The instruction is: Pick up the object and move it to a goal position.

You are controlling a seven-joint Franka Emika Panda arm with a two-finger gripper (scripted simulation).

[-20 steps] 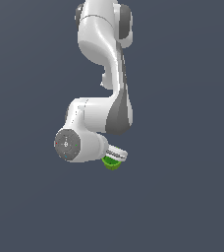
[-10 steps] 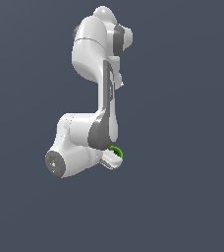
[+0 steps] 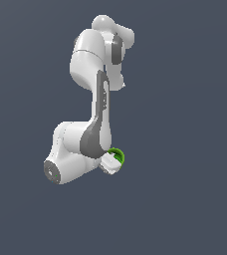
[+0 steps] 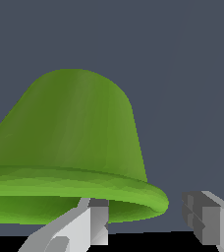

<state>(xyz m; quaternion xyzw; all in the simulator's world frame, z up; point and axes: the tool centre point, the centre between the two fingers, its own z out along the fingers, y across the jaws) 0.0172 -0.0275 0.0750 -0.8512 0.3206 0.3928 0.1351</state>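
Up close in the wrist view, the gripper (image 4: 148, 224) has its fingers clamped on the flared rim of the green cup (image 4: 70, 142), one finger (image 4: 92, 224) inside. From outside, the cup (image 3: 117, 156) sits at the white arm (image 3: 93, 134)'s tip, against plain dark grey.

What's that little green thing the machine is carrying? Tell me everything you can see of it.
It is a small bright green cup, smooth and plastic-looking, with tapered sides and a flared round rim. In the wrist view, one finger of the end effector crosses its rim and the other stands outside. In the exterior view it shows only as a green sliver beside the white arm, with plain grey background around it and no surface visible beneath.
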